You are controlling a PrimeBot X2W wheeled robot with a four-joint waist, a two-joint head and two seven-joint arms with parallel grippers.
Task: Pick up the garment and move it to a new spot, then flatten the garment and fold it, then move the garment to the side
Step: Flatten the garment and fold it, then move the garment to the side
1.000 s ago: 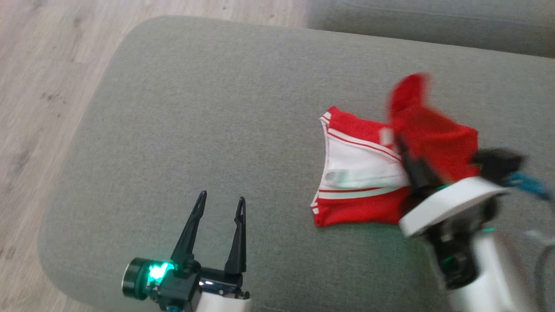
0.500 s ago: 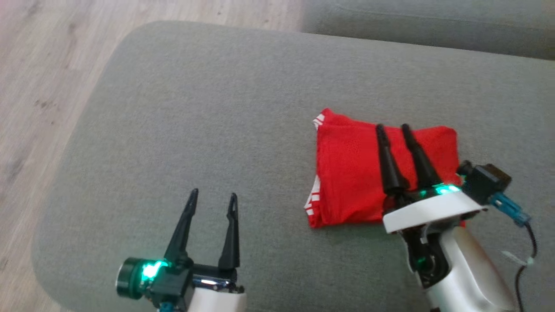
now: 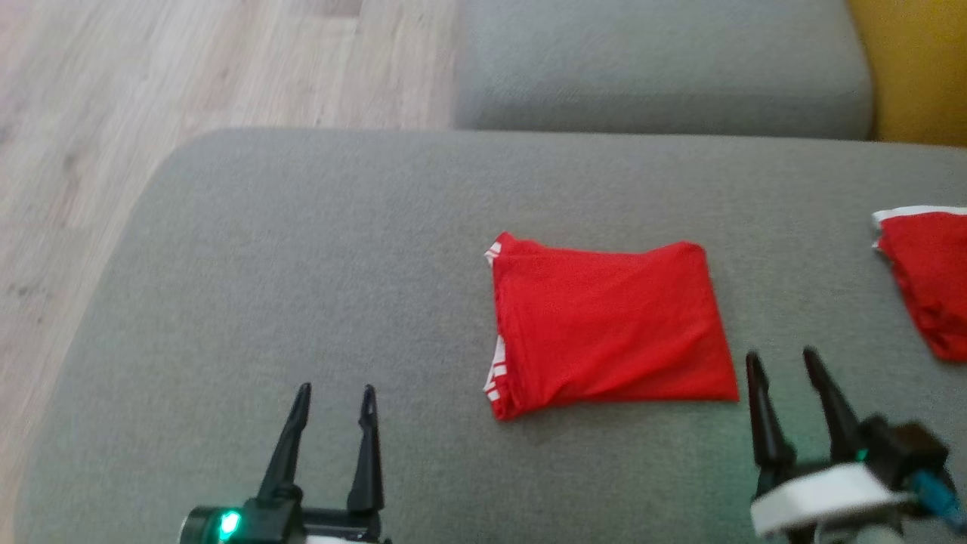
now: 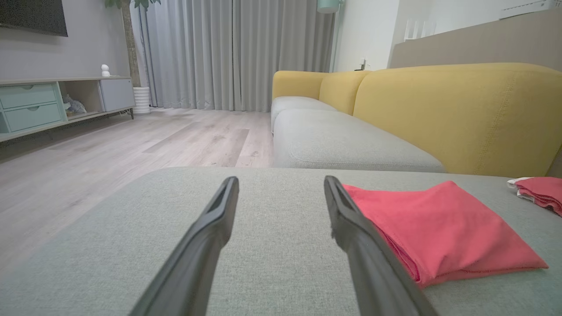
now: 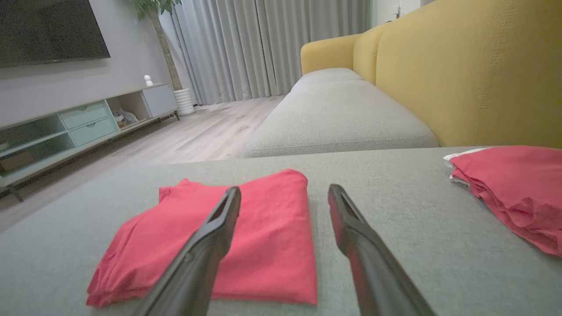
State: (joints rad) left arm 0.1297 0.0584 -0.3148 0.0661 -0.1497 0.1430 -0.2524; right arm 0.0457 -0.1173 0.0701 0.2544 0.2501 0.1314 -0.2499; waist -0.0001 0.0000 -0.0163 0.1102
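Red knit garment (image 3: 608, 332), folded into a soft rectangle, lies mid grey woven cushion (image 3: 302, 264), long axis left-right, white-striped edge facing left. Left gripper (image 3: 335, 390) and right gripper (image 3: 780, 355) both spread, empty.

A red garment (image 3: 608, 325) lies folded flat on the grey cushion (image 3: 302, 264). The right end effector (image 3: 780, 357) sits just beside its corner at 4 o'clock, fingers spread and holding nothing. The left end effector (image 3: 335, 391), also spread and empty, is at 8 o'clock. A second garment (image 3: 928, 279), red too, lies at 3 o'clock, well apart.
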